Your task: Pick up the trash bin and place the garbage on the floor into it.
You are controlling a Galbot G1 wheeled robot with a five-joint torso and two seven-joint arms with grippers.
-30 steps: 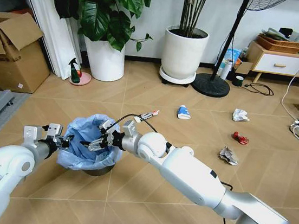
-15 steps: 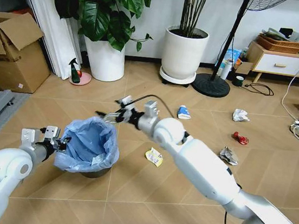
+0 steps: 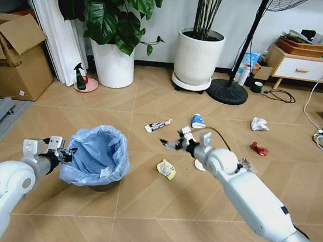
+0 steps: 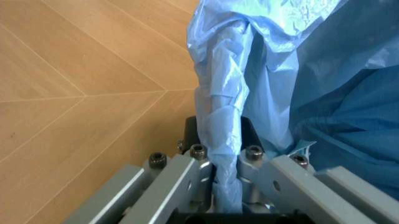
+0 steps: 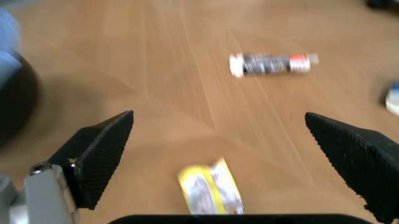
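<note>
Herringbone wood flooring, smooth and faintly glossy, carries the litter between two white plant pots (image 3: pixel 198 57) and a cardboard box (image 3: pixel 13 55). At the near left sits the small round black trash bin (image 3: pixel 105 183), its crinkled light blue plastic liner (image 3: pixel 96 151) billowing over the rim. The left gripper (image 3: pixel 63 154) is clamped on a gathered fold of that thin film at the bin's edge; the left wrist view shows the plastic pinched between metal fingers (image 4: pixel 187 172), with the black wall just behind.

The right gripper (image 3: pixel 176 142) hangs above the floor right of the bin with its ribbed black pads (image 5: pixel 103 151) spread wide and nothing between them. Below it lies a flattened yellow and white packet (image 3: pixel 167 169), and beyond, a slim white tube with red and dark print (image 3: pixel 157 125). A blue and white wrapper (image 3: pixel 198 121), a crumpled white paper wad (image 3: pixel 259 124), a crushed red packet (image 3: pixel 259 149), a creased silver packet (image 3: pixel 246 165) and a white round lid (image 3: pixel 200 164) lie farther right, all well apart.

The step in hand looks like reaching for the next piece, probably the yellow packet. It lies flat, so the pads should come straight down astride its short width and scrape close to the floor; a crushed foil sachet will likely buckle upward and give purchase. The liner is slippery, so the left hold should stay steady to keep the bin's mouth open
</note>
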